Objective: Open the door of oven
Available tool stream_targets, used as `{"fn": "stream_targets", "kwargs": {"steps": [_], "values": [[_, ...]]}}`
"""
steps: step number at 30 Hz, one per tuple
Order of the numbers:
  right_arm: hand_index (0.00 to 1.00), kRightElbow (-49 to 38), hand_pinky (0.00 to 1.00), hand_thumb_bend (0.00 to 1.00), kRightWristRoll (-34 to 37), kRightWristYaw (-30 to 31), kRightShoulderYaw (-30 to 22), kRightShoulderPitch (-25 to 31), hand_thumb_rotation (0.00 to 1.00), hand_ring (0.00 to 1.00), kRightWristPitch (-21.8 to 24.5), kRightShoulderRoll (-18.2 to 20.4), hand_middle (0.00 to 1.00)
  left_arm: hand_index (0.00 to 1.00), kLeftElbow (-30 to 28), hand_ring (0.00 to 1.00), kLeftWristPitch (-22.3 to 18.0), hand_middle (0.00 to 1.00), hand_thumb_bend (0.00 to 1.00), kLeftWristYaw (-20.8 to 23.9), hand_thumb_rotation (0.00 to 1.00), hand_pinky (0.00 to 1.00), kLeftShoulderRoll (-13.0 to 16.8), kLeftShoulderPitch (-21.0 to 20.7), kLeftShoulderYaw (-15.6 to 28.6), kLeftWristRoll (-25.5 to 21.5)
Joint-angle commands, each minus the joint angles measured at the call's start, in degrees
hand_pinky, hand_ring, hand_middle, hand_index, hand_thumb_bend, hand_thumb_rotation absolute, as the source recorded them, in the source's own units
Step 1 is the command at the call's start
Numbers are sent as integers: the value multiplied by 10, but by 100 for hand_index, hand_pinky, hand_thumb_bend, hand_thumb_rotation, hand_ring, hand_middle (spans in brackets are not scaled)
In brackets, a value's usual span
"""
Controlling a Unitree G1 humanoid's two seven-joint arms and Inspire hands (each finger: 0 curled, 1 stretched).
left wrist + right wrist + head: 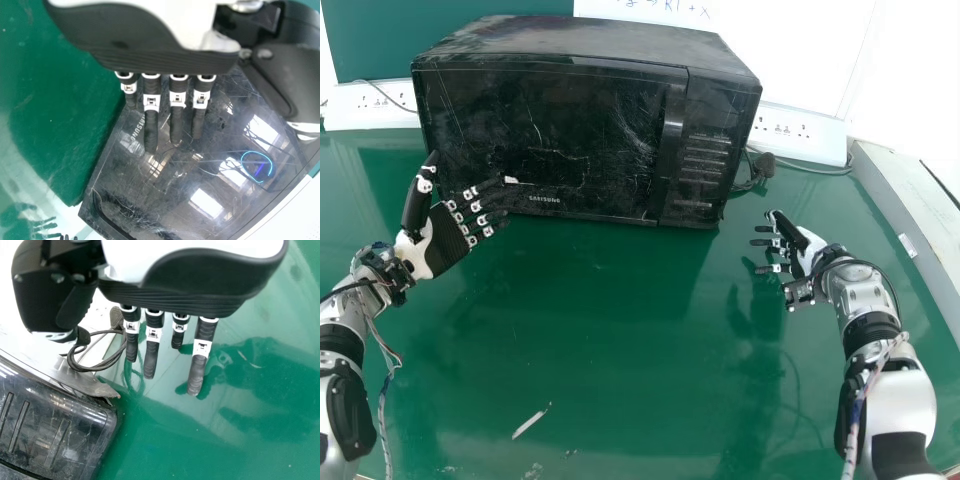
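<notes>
The black oven [570,130] stands at the back of the green table, its door [545,140] closed and its upright handle [669,135] beside the button panel. My left hand [448,240] is at the door's lower left corner with fingers extended; whether it touches cannot be told. In the left wrist view the left hand [150,60] has straight fingers over the oven door [185,175]. My right hand [805,246] is apart from the oven, in front and to the right of it, fingers relaxed. The right wrist view has the right hand [175,300] beside the oven's panel end [55,430].
A cable with a plug [764,165] lies right of the oven. White power strips [800,133] run behind it along the wall. A pale ledge [910,220] borders the table [610,350] on the right. A small white scrap [528,425] lies near the front.
</notes>
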Motion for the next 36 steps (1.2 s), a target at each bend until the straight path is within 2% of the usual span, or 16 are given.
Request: {"fn": "stream_targets", "kwargs": {"steps": [1, 6, 10, 16, 18, 22, 25, 29, 31, 36], "values": [[87, 15, 56, 56, -6, 6, 6, 24, 52, 67, 14, 8, 76, 84, -1, 65, -1, 79, 100, -6, 86, 44, -5, 7, -2, 0], [87, 15, 63, 55, -6, 7, 8, 24, 54, 70, 13, 8, 77, 85, -5, 75, -5, 82, 100, -8, 87, 53, -7, 6, -2, -1], [87, 15, 59, 55, -3, 5, 5, 23, 54, 69, 15, 9, 77, 88, -5, 80, 2, 85, 100, -14, 85, 60, -8, 3, 1, -5], [87, 15, 65, 54, -1, 6, 1, 24, 52, 73, 15, 10, 77, 92, -8, 84, 5, 89, 100, -20, 85, 64, -8, 1, 3, -10], [88, 15, 67, 53, -4, 12, 4, 25, 55, 74, 10, 9, 78, 95, -13, 85, 10, 90, 100, -20, 84, 64, -9, -1, 3, -11], [85, 15, 64, 57, -4, 13, 5, 25, 53, 73, 9, 8, 78, 100, -27, 89, 14, 95, 100, -19, 87, 71, -10, -1, 0, -14], [86, 16, 62, 55, -1, 2, 2, 22, 52, 72, 20, 11, 77, 100, -49, 89, 14, 97, 100, -6, 88, 74, -16, 1, -5, -12], [88, 15, 64, 55, 0, 8, 1, 23, 54, 71, 18, 10, 77, 100, -80, 90, 18, 98, 100, 4, 88, 67, -26, 8, -3, -19], [88, 15, 65, 56, 2, 13, -1, 24, 51, 72, 14, 9, 77, 99, -92, 91, 20, 99, 100, 11, 89, 65, -30, 12, -4, -19], [86, 15, 59, 55, -5, 12, 4, 24, 56, 69, 14, 8, 76, 100, -119, 95, 27, 100, 100, 11, 90, 80, -37, 20, -5, -25]]}}
